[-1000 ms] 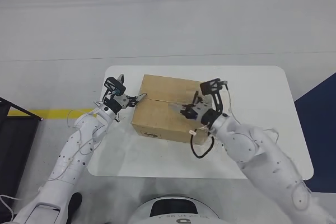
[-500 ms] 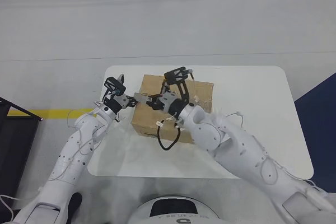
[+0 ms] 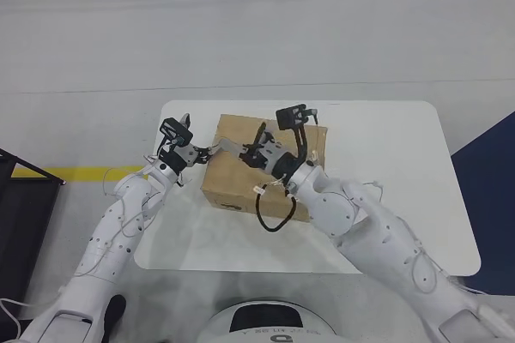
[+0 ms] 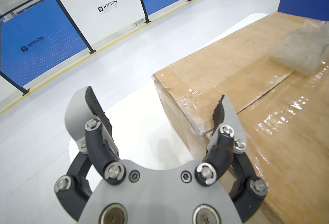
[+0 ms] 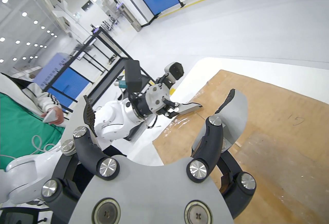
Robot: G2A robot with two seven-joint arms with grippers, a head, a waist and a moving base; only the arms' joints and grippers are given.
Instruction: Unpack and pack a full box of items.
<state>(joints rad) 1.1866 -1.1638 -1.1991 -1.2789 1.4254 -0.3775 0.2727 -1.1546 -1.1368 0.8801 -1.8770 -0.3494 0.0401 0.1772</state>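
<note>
Left tool point(image 4: 155, 93) is wide open and holds nothing. The right tool point(image 5: 159, 95) is wide open and empty too.

The white surface point(image 3: 395, 171) is the biggest thing. The brown box point(image 3: 236, 184) sits in the middle of it, shut, with its flaps down. Shiny clear tape point(image 4: 272, 117) runs along the crack where the flaps meet.

The left tool is at the box's left end. One of its fingers lies at the top edge, right by the end of the crack. The other finger hangs out past the side, over the surface.

The right tool is above that same end of the box top, near the left tool.

A second ago the right tool was over the middle of the box top (it has since come across to the left end). The left tool has stayed where it was, and so has the box.
</note>
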